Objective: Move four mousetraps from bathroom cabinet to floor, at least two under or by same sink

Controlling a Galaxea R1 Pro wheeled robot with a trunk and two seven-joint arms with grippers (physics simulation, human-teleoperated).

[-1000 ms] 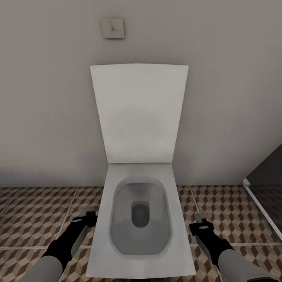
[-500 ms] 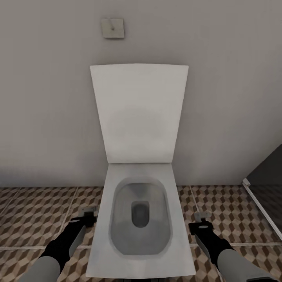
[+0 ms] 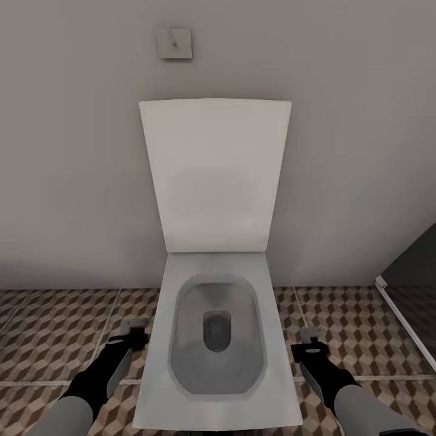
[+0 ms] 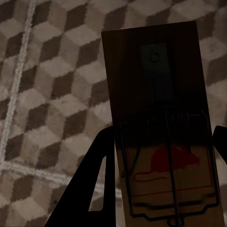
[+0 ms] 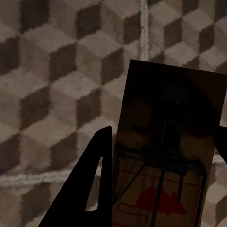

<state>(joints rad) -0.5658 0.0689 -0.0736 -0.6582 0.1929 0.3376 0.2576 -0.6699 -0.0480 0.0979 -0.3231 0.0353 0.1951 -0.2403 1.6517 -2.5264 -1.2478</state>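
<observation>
Fingers (image 4: 97, 184) of each arm clamp 1 mousetrap (image 4: 158, 123) above bathroom floor (image 4: 47, 85).

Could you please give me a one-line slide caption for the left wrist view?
Left tool holds a mousetrap above the cube-patterned bathroom floor.

Cube-patterned bathroom floor (image 3: 54, 327); toilet (image 3: 218, 339) over it.

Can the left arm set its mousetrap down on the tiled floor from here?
Probably yes: the left claw holds the brown wooden mousetrap over bare cube-patterned brown and beige floor tiles, with the white toilet bowl off to its side.
</observation>
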